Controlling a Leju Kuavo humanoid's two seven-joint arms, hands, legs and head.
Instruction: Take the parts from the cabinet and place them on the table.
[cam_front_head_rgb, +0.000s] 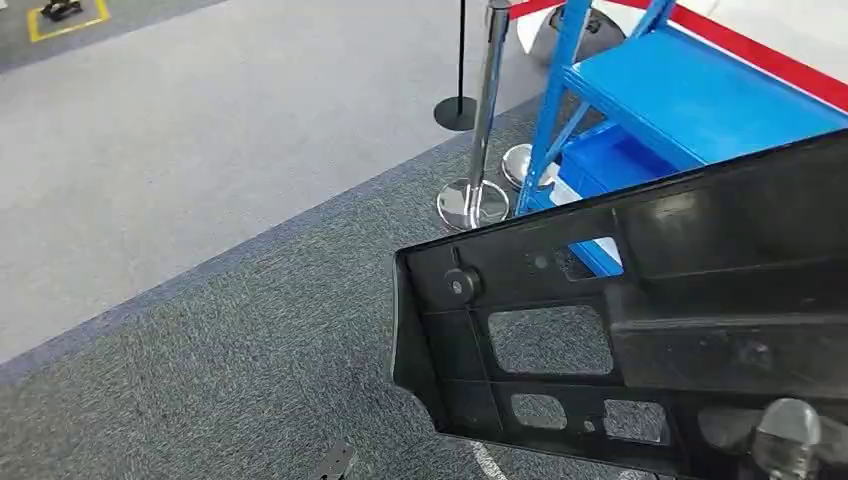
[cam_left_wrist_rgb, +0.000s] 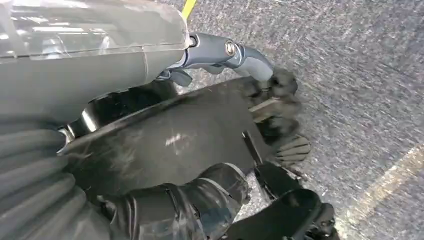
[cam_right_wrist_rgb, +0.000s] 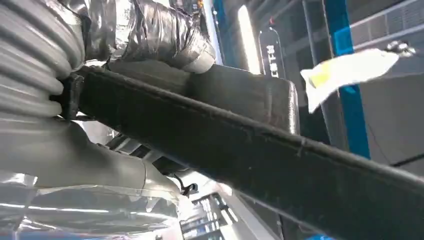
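Note:
A large black plastic part (cam_front_head_rgb: 650, 330) with several cut-out windows hangs tilted in front of me over the grey carpet, filling the lower right of the head view. In the left wrist view my left hand (cam_left_wrist_rgb: 115, 75) grips this black part (cam_left_wrist_rgb: 175, 140), its grey thumb (cam_left_wrist_rgb: 225, 52) over one edge and dark fingers (cam_left_wrist_rgb: 200, 200) under the other. In the right wrist view my right hand (cam_right_wrist_rgb: 140, 35) holds the black part (cam_right_wrist_rgb: 280, 150) with silver-wrapped fingers hooked over its rim. The blue cabinet (cam_front_head_rgb: 690, 100) stands behind the part at the upper right.
A chrome stanchion (cam_front_head_rgb: 485, 110) and a thin black post (cam_front_head_rgb: 460, 60) stand left of the cabinet. Red barrier tape (cam_front_head_rgb: 760, 50) runs behind it. A small dark piece (cam_front_head_rgb: 335, 462) of my hand shows near the bottom edge. Lighter floor spreads to the left.

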